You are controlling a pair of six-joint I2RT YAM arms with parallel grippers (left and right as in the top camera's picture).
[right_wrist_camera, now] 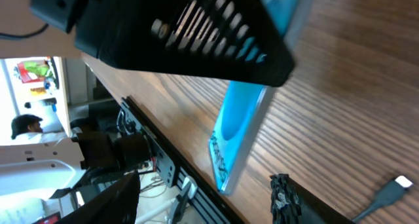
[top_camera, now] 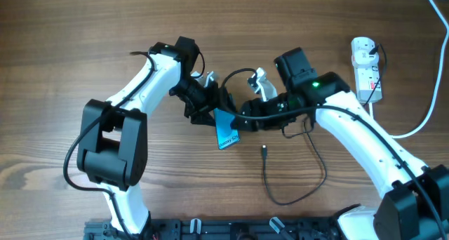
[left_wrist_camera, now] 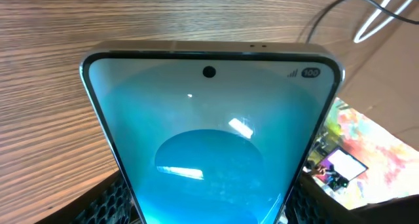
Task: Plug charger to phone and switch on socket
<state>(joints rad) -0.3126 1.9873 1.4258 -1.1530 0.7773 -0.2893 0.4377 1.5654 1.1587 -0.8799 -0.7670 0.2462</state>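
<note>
The phone (top_camera: 226, 133) hung tilted, pinched at its sides by my left gripper (top_camera: 217, 121), its lower end close to the desk (top_camera: 70, 43). My right gripper (right_wrist_camera: 193, 201) stood spread and empty near that end. The charger (top_camera: 264, 151) lay loose on the desk nearby, unplugged; the socket (top_camera: 366, 70) sat well apart. Reaching for the tip, I judged I might knock the phone askew, or pinch the thin cable crooked and miss the port.
</note>
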